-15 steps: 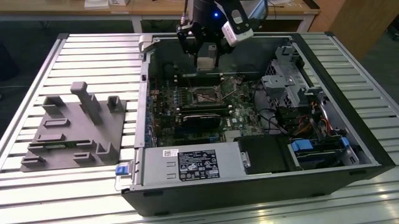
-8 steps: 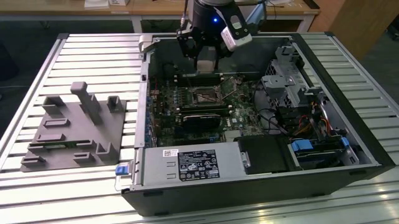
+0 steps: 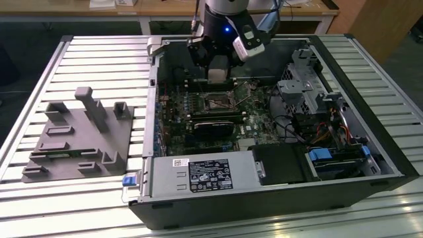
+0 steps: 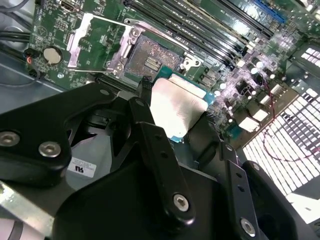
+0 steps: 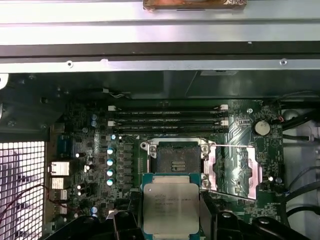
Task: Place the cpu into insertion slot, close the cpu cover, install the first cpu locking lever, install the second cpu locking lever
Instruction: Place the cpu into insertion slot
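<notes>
Gripper [image 4: 177, 107] [image 5: 170, 216] [image 3: 218, 74]: black fingers [image 4: 150, 130] clenched on the cpu [image 4: 175, 102] [image 5: 170, 205], gripping two opposite edges; upper middle of the exterior view, reaching into the case.
Cpu: grey metal top turned toward the camera in the first wrist view, green edge showing in the second wrist view; held over the motherboard just beside the slot, not seated in it.
Slot [image 5: 176, 159] [image 4: 150, 57] [image 3: 217, 101]: square dark socket with a silvery rim, uncovered, contact field showing in both wrist views.
Cover [image 5: 216, 167] [image 4: 75, 47]: silvery windowed frame, swung open and lying beside the slot, green board seen through its window.
Memory slots [image 5: 167, 120] [image 4: 200, 25]: long dark rows, on the slot's far side from the cpu.
Coin cell [image 5: 261, 127] [image 4: 52, 55]: round, silvery, near the cover.
Motherboard [image 3: 198, 145]: green, on the case floor, middle of the exterior view.
Card [image 3: 213, 126]: black, long, just below the slot in the exterior view.
Power supply [image 3: 198, 176]: grey box with a label, lower middle.
Case [image 3: 278, 206]: black, open, centre and the exterior view's right.
Fixture [image 3: 79, 134]: grey block with posts and pockets, the exterior view's left, apart from the case.
Table [image 3: 99, 54]: slatted metal, under the case and fixture.
</notes>
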`<state>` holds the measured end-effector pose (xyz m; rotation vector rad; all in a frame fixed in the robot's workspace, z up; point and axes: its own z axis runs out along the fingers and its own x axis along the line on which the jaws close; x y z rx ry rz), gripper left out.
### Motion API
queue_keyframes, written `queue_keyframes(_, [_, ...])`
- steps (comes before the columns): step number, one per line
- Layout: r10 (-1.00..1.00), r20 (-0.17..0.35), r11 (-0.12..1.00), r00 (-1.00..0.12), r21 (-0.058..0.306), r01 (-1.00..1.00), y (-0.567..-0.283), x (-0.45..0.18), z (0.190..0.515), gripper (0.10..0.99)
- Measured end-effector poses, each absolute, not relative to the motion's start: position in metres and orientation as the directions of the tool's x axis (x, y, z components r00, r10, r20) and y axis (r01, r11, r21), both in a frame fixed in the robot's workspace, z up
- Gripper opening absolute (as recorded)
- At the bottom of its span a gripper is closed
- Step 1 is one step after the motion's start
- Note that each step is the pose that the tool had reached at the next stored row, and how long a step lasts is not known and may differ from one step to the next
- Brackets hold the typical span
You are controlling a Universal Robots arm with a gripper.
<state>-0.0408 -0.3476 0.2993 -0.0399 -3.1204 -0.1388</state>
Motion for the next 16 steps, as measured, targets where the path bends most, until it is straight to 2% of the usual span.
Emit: queue_keyframes(16, [0.025, 0.019, 0.996, -1.000, 0.089, 0.026, -0.348, -0.042, 0.272, 0.541])
